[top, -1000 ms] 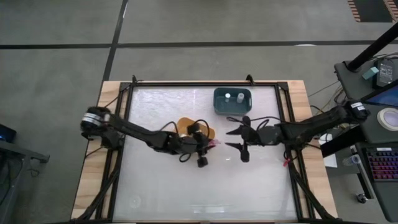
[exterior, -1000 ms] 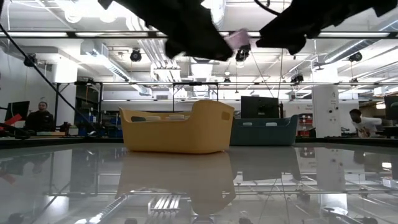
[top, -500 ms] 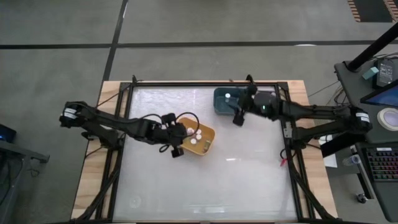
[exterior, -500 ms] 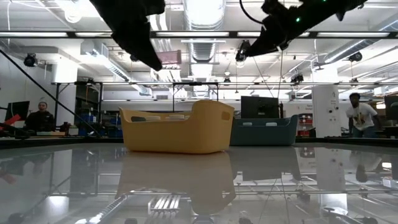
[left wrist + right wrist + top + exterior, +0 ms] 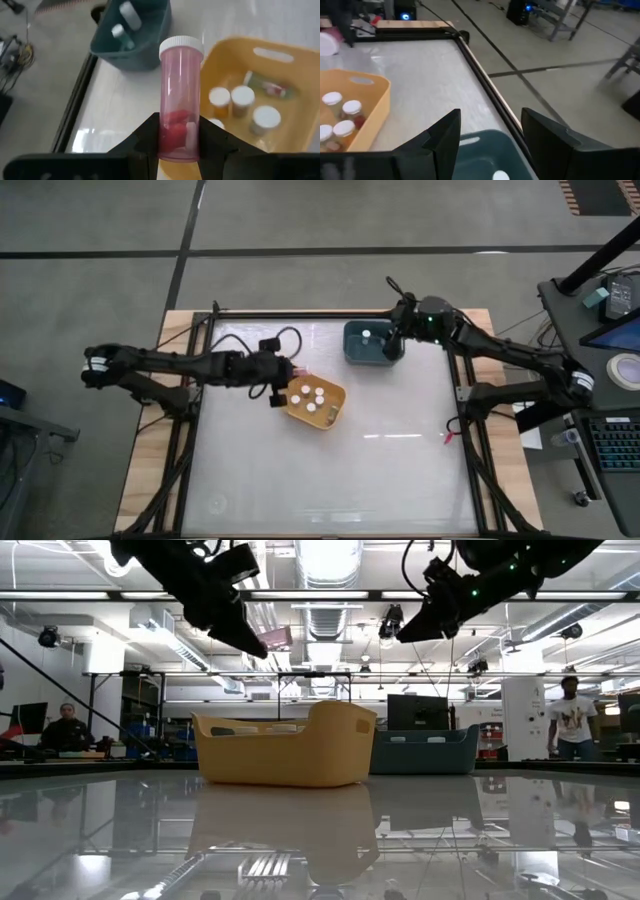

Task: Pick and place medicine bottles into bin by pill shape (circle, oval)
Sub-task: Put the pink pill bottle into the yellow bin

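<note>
Both arms have pulled apart since a second ago: from above, the left gripper [image 5: 283, 370] has backed off to the side of the yellow tub [image 5: 316, 402], and the right gripper [image 5: 395, 346] now hangs over the blue tub [image 5: 372, 343]. White-capped bottles [image 5: 307, 396] stand in the yellow tub, and two more caps show in the blue one. From table height, both tubs [image 5: 285, 748] look smooth, shiny plastic with round corners, sitting on a glossy table [image 5: 320, 840] that mirrors them. The left wrist view shows a pink bottle [image 5: 180, 97], clear and round with a white cap, squeezed between the two dark fingers [image 5: 145, 136]. Red pills lie inside it. The grip is low on a slick wall, so it might slip or tip and fall outside a tub. The pills are hard to read, so it could go in the wrong tub. The right wrist view shows the fingers [image 5: 445, 138] spread wide with nothing between them, above the blue tub's rim [image 5: 485, 150].
</note>
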You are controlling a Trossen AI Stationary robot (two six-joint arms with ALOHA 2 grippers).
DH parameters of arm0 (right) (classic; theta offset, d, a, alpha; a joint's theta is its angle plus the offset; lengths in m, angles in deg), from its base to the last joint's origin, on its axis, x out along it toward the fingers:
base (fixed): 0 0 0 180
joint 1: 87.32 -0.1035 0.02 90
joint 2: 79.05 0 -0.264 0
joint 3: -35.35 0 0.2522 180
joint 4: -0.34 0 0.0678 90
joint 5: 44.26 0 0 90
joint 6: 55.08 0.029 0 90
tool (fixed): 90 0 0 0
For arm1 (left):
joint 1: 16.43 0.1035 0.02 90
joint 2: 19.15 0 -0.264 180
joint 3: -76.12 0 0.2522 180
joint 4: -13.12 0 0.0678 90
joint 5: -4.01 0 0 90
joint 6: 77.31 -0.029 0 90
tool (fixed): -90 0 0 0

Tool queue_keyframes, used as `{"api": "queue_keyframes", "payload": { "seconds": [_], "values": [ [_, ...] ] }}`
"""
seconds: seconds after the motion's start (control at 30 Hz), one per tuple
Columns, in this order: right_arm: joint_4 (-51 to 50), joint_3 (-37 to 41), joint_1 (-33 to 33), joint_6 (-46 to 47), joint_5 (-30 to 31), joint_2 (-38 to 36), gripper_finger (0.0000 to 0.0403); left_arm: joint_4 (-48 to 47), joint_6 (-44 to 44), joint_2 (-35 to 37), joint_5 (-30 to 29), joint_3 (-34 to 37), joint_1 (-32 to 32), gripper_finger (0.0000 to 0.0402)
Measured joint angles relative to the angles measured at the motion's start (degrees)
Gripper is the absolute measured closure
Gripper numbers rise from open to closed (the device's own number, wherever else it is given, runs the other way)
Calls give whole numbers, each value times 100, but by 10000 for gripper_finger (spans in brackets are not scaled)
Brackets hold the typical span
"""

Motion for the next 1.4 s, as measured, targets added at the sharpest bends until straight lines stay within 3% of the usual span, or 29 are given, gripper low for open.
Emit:
{"api": "queue_keyframes", "payload": {
  "seconds": [0.27, 0.47, 0.57, 0.93, 1.4],
  "values": [
    [801, 2, 90, -223, -196, 398, 202, 391, -788, 286, 1126, 182, 884, 322],
    [1717, -7, 118, -190, -201, 834, 202, 661, -1449, 291, 2334, 368, 1651, 322],
    [1714, -279, 118, -95, -201, 1078, 202, 1056, -1676, 370, 3044, 586, 2073, 322],
    [864, -2000, 114, -229, -478, 2300, 202, 2117, -2566, 518, 5078, 1159, 3472, 322],
    [-361, -3784, 221, -604, -481, 3601, 202, 3386, -2729, 206, 6570, 1321, 4894, 322]
  ]
}}
